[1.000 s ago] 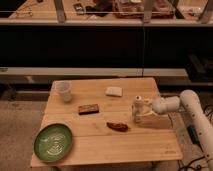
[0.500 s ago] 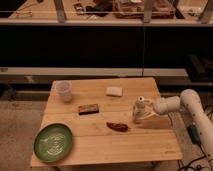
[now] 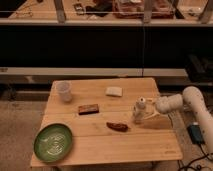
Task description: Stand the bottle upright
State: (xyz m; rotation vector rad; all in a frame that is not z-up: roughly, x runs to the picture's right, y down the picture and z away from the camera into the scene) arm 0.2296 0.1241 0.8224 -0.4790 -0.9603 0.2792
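Observation:
The small white bottle (image 3: 138, 112) stands about upright, cap up, on the right part of the wooden table (image 3: 100, 147). My gripper (image 3: 148, 114) reaches in from the right at the end of the white arm (image 3: 175, 102). It sits right against the bottle's right side, low over the tabletop. The contact between them is hidden.
A translucent cup (image 3: 64, 91) stands at the back left and a flat white block (image 3: 114, 91) at the back middle. A brown block (image 3: 88, 108) and a reddish-brown oblong item (image 3: 116, 126) lie mid-table. A green plate (image 3: 53, 142) is at the front left. The table's right edge is close behind the gripper.
The bottle and gripper have stayed in nearly the same spot. The bottle looks about the same now.

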